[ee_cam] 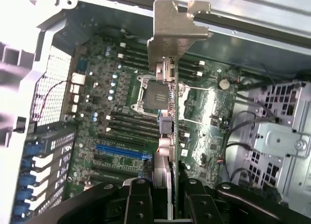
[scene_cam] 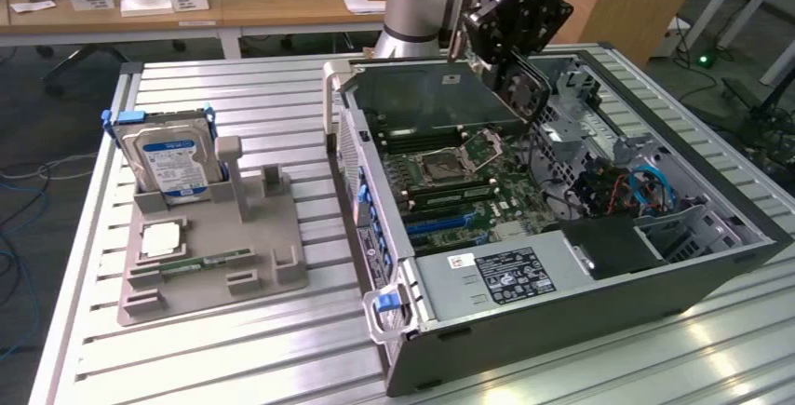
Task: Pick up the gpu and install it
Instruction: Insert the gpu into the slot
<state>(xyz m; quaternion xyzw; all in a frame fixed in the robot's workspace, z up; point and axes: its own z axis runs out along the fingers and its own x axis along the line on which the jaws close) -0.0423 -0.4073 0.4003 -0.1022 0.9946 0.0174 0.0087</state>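
The pincer (ee_cam: 167,191) is clamped on the gpu (ee_cam: 165,124), its two dark fingers (ee_cam: 138,197) pressing the card's flat faces near their middle. We judge this grip leaves the silver bracket and the card's edges free. The card is in the air over the open computer case (scene_cam: 559,317), above the motherboard (ee_cam: 121,117) and, as far as we can tell, not touching it.

In the wrist view we see the card edge-on. Its long axis runs from the grip out to the bracket end, which points toward the case's bright metal wall, passing over the CPU socket (ee_cam: 154,95). That line lies crosswise to the blue slot (ee_cam: 121,148), so the card is not lined up with it. How steeply the card tilts we cannot tell.

The case lies on its side with the open face up, which lets the arm reach the board from above. Well apart on the surface (scene_cam: 249,358), a grey holder (scene_cam: 211,237) props the hard drive (scene_cam: 174,158) upright.
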